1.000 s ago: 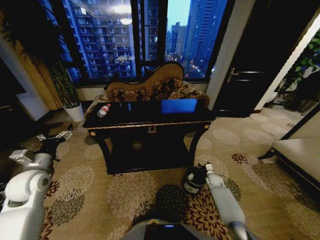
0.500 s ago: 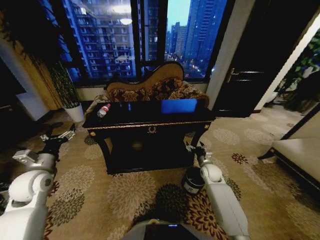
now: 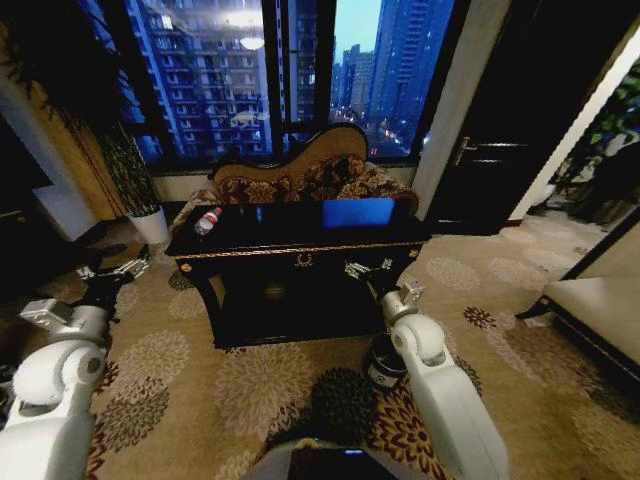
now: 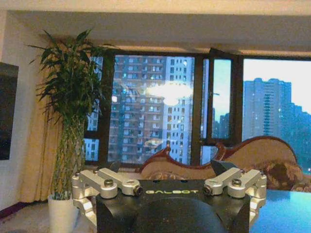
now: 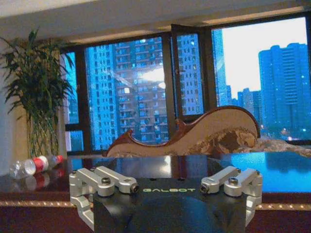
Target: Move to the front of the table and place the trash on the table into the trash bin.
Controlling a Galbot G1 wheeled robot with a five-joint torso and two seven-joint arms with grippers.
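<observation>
The black gold-trimmed table (image 3: 300,238) stands straight ahead. A clear bottle (image 3: 207,221) with a red cap lies on its far left corner; in the right wrist view this bottle (image 5: 34,166) lies on its side on the glossy tabletop (image 5: 194,167). Beside the table's front right leg, the dark round trash bin (image 3: 381,364) sits on the carpet, partly behind my right arm. My right gripper (image 3: 368,268) is open and empty, raised to the table's front edge, right of the gold emblem. My left gripper (image 3: 112,270) hangs open and empty left of the table.
A patterned curved-back sofa (image 3: 300,178) stands behind the table, before the windows. A tall plant in a white pot (image 3: 150,224) stands at the back left; the pot (image 4: 60,213) also shows in the left wrist view. A pale couch (image 3: 600,310) lies to the right.
My right arm has lifted from down by the trash bin up to the level of the table's front edge. The left arm has barely shifted.
</observation>
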